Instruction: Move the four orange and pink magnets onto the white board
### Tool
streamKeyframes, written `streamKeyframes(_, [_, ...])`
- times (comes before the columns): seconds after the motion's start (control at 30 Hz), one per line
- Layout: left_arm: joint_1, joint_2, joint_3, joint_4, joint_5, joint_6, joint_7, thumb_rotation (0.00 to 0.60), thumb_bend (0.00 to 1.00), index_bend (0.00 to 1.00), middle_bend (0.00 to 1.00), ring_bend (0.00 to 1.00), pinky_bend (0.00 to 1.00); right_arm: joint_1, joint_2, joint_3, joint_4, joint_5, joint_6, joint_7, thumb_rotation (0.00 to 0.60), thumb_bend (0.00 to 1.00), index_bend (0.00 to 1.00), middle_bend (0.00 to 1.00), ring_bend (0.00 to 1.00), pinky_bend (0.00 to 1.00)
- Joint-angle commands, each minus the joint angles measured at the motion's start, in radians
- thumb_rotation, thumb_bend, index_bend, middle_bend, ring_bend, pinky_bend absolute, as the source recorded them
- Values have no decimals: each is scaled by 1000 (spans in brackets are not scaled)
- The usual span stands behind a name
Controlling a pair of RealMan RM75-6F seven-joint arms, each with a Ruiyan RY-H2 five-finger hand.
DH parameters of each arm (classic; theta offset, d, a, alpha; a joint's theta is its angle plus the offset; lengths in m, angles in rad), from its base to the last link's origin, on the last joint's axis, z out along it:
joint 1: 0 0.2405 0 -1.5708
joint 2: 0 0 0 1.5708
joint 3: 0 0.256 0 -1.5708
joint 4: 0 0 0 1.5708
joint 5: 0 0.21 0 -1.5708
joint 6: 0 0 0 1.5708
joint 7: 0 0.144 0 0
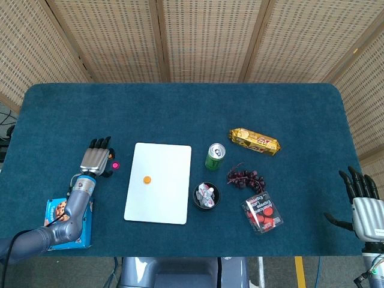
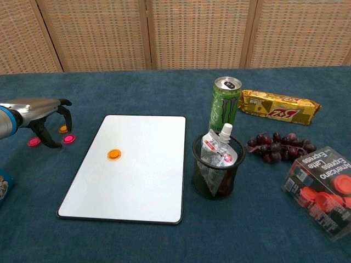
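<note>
The white board (image 1: 162, 198) (image 2: 142, 186) lies left of centre with one orange magnet (image 1: 146, 179) (image 2: 114, 154) on it. Off the board's left edge, on the blue cloth, lie a pink magnet (image 1: 114, 165) (image 2: 68, 139), a second pink magnet (image 2: 34, 142) and a small orange magnet (image 2: 63, 129). My left hand (image 1: 95, 159) (image 2: 38, 112) hovers over these three with its fingers apart and its thumb pointing down between them, holding nothing. At the table's lower right corner my right hand (image 1: 363, 201) stays with its fingers spread and empty.
A green can (image 1: 215, 156) (image 2: 225, 104) and a black mesh cup (image 1: 206, 196) (image 2: 218, 164) stand right of the board. Further right are a gold snack bar (image 1: 255, 141), grapes (image 1: 244, 177) and a clear box of red pieces (image 1: 262, 213). A cookie box (image 1: 63, 219) lies at the front left.
</note>
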Motion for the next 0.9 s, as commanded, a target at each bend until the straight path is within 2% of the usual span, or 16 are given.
streamKeyframes(0.03, [-3, -8, 0, 9, -5, -6, 5, 600, 275, 413, 0, 0, 0, 0, 0, 0, 0, 0, 0, 0, 600, 53, 0, 0, 0, 0])
streamKeyframes(0.17, [-6, -17, 1, 17, -5, -12, 8, 600, 277, 426, 0, 0, 0, 0, 1, 0, -1, 1, -1, 1, 600, 53, 0, 0, 0, 0])
streamKeyframes(0.33, [-8, -26, 1, 24, -11, -7, 21, 600, 302, 527, 0, 0, 0, -1, 1, 0, -1, 1, 0, 3, 600, 53, 0, 0, 0, 0])
streamKeyframes(0.57, [-6, -10, -9, -5, -9, 3, 18, 600, 331, 535, 0, 0, 0, 0, 1, 0, -1, 0, -1, 5, 600, 53, 0, 0, 0, 0])
streamKeyframes(0.73, [1, 29, -12, -86, 17, 20, 4, 600, 330, 535, 0, 0, 0, -1, 1, -1, -1, 0, -1, 7, 600, 56, 0, 0, 0, 0])
streamKeyframes(0.9, [5, 80, 6, -246, 75, 32, 0, 600, 327, 535, 0, 0, 0, -1, 2, -1, -1, 0, -1, 8, 600, 55, 0, 0, 0, 0])
